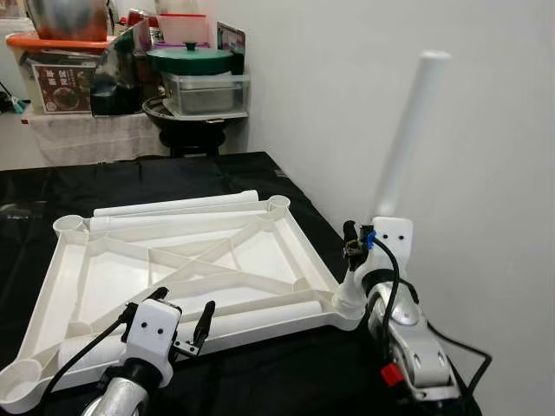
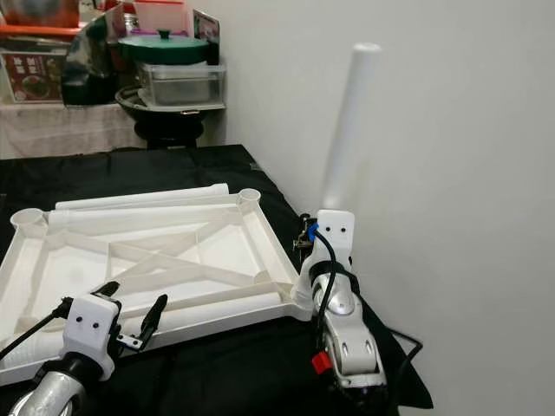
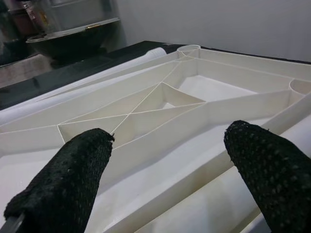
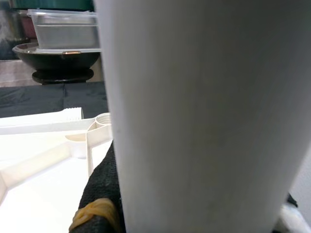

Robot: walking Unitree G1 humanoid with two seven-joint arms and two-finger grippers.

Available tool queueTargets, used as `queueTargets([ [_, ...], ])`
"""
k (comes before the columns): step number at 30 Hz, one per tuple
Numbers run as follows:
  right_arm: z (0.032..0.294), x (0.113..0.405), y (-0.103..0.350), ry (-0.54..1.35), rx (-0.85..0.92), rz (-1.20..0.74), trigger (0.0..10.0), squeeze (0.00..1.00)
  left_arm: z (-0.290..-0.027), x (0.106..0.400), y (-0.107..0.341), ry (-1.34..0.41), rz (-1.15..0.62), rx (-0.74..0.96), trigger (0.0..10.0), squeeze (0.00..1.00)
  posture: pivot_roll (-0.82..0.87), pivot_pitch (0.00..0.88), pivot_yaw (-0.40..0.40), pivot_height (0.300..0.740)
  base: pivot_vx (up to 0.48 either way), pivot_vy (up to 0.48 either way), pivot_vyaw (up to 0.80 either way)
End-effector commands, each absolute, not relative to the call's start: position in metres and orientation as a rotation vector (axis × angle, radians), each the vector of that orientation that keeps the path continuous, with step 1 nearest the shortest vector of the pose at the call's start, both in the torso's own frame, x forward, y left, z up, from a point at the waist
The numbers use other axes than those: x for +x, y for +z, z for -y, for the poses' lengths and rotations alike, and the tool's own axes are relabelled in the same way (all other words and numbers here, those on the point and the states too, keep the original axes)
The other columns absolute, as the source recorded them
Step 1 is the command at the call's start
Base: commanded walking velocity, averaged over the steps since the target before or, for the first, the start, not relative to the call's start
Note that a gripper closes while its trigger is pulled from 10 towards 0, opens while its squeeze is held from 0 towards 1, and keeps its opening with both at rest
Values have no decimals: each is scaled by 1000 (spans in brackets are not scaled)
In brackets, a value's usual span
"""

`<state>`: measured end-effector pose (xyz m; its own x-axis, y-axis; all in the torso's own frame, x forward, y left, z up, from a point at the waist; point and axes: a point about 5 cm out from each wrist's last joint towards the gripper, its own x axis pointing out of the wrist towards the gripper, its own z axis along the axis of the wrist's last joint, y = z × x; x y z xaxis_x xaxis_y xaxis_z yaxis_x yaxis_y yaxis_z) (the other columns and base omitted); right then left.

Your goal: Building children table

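I have the white ribbed plastic tabletop upside down on the black-draped surface — leg-fitting stage. My right tool pinches a smooth white tubular leg upright at the near right corner socket; next it needs seating straight. My left tool hovers spread over the near edge.

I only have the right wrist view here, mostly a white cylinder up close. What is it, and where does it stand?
Observer: It is a white table leg, upright at the near right corner socket of the upturned white tabletop.
Operator: Does the right gripper hold it?
Observer: Yes, the right gripper clamps its lower end.
Operator: And the left arm?
Observer: The left gripper hovers open over the tabletop's near edge, holding nothing.
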<state>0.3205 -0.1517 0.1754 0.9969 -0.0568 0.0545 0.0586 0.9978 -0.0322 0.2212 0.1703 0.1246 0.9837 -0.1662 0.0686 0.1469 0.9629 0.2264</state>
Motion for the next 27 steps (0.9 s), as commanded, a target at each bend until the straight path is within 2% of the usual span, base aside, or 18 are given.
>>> queueTargets([
  [1, 171, 324, 173, -104, -87, 8, 10000, 0, -168, 222, 120, -172, 76, 224, 10000, 0, 78, 0, -66, 740, 0, 0, 0],
  [10, 173, 330, 194, -59, -70, 39, 10000, 0, -167, 223, 120, -179, 75, 221, 10000, 0, 74, 0, -60, 740, 0, 0, 0],
  [27, 166, 337, 219, 14, 84, 76, 10000, 0, -165, 224, 119, -194, 74, 221, 10000, 0, 71, 0, -52, 740, 0, 0, 0],
])
